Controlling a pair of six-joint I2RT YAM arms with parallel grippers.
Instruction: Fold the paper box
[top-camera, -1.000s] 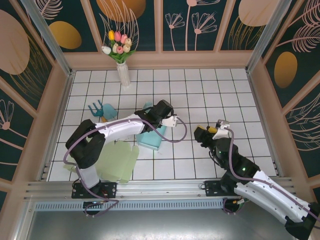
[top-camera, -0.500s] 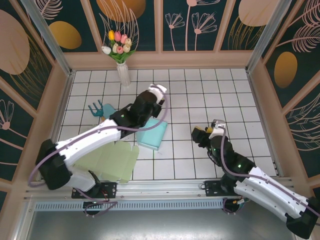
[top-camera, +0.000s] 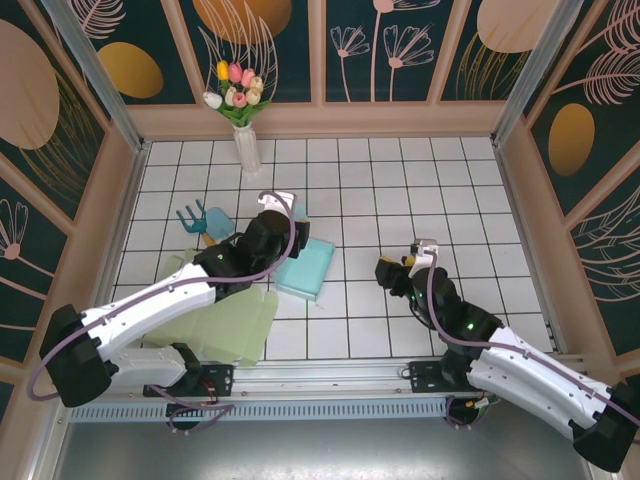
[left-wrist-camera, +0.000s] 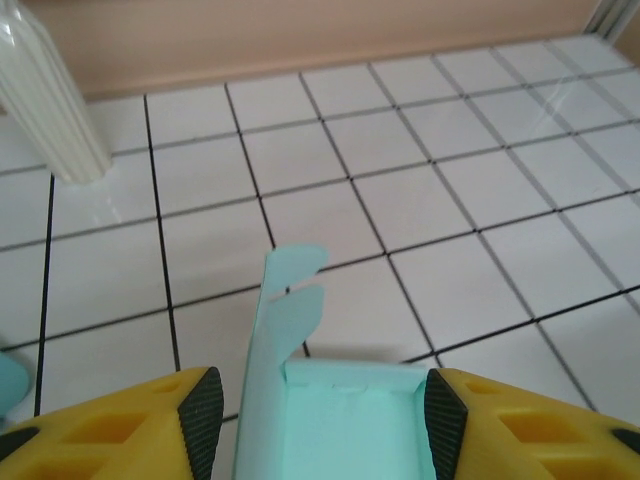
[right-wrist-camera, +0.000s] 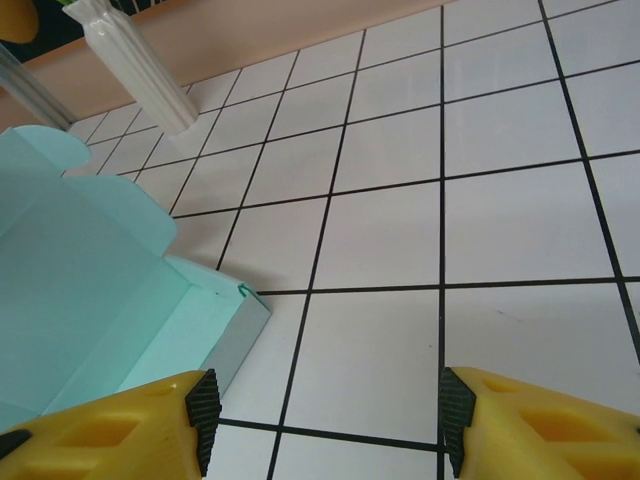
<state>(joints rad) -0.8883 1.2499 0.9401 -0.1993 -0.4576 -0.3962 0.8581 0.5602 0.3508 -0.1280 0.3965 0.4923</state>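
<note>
The paper box (top-camera: 308, 268) is pale teal and lies half folded on the white tiles in the middle of the table. In the left wrist view its open tray (left-wrist-camera: 345, 425) lies between my yellow fingers, and a notched side flap (left-wrist-camera: 288, 305) stands upright on its left. My left gripper (left-wrist-camera: 322, 418) (top-camera: 285, 222) is open over the box's far end. The left pad (left-wrist-camera: 203, 418) stands clear of the flap. My right gripper (top-camera: 388, 272) (right-wrist-camera: 325, 420) is open and empty over bare tile, just right of the box's corner (right-wrist-camera: 235, 310).
A flat pale green sheet (top-camera: 235, 318) lies near the front left, partly under my left arm. A small blue object (top-camera: 190, 218) sits left of the box. A white vase of tulips (top-camera: 245, 145) stands at the back. Wooden walls ring the table.
My left arm has swung back to the left, off the box's right side to its far left end, and its jaws have widened. My right gripper has come down a little.
</note>
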